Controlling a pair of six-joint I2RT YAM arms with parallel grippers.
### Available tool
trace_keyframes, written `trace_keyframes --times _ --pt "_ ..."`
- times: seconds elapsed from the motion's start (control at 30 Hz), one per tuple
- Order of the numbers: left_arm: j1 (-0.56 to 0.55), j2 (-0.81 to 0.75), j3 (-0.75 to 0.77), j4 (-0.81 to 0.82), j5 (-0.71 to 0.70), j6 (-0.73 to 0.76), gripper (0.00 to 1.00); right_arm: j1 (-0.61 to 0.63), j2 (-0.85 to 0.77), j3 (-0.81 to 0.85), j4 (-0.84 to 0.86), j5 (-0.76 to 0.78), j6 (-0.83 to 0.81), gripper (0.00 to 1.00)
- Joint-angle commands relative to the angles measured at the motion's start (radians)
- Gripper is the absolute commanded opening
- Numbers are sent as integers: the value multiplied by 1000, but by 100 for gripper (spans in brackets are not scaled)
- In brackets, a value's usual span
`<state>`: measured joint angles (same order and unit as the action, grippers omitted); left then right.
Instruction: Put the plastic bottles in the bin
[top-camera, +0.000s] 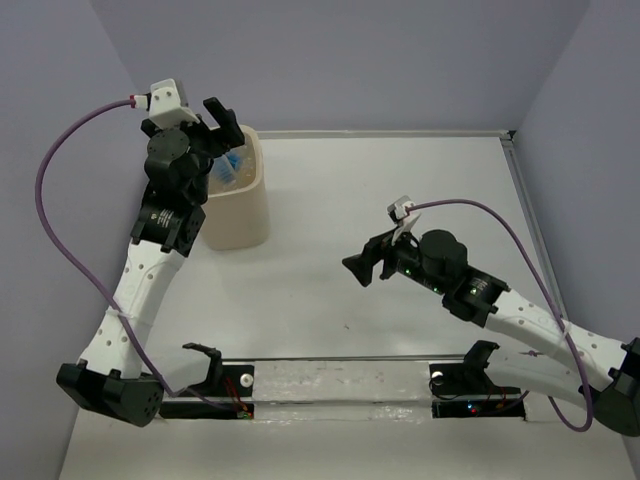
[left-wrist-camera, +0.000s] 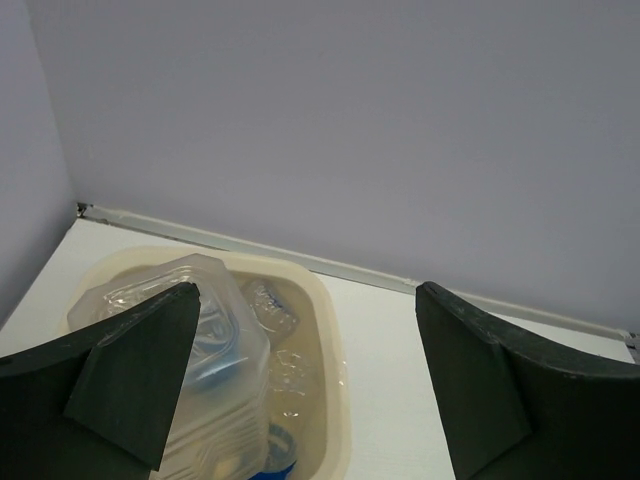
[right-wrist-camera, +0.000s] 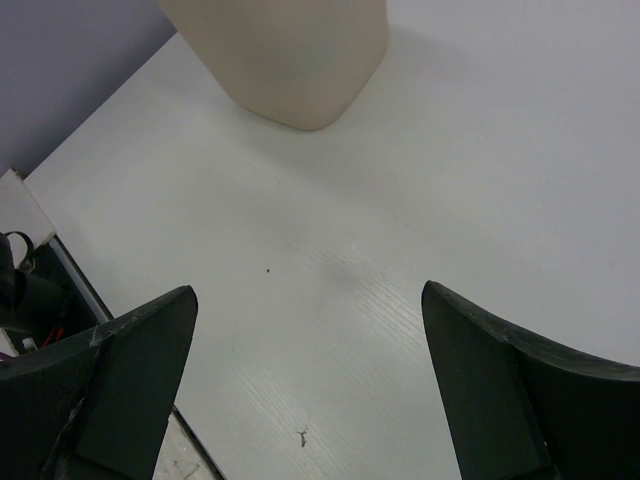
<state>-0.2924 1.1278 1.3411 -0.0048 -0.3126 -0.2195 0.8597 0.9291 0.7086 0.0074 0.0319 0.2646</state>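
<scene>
Clear plastic bottles (left-wrist-camera: 215, 340) lie in the bin (left-wrist-camera: 332, 350) below the open left hand (left-wrist-camera: 305, 330).

White table (top-camera: 400, 200), beige bin (top-camera: 240, 215) atop

The bin (top-camera: 240, 215) stands on the counter (top-camera: 400, 180) in the far left part, close to the back wall (top-camera: 350, 60) and just right of the left arm (top-camera: 150, 270). The bottles (left-wrist-camera: 225, 340) lie piled inside the bin, one on top of the others at its left side. The left claw (top-camera: 222, 125) hangs above the bin's opening, over its far left edge. The right claw (top-camera: 358, 265) is well apart from the bin, to its right and nearer the front, above the middle of the counter and pointing left. The right arm (top-camera: 520, 315) reaches in from the near right corner. A rail (top-camera: 340, 385) runs along the near edge between the two arm bases.
</scene>
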Motion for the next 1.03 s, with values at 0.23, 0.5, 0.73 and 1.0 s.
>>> trace_keyframes --times 0.23,0.5,0.73,1.0 --pt "2 -184 -8 92 116 -60 99 9 -13 86 17 45 -16 97" --pt "4 -515 -265 86 352 -72 99 9 -196 124 -7 244 -2 100" --pt "2 -761 -479 20 435 -89 99 9 -371 157 -73 442 -59 100" --pt "4 -729 -505 23 463 -54 99 9 -382 153 -75 577 -22 100"
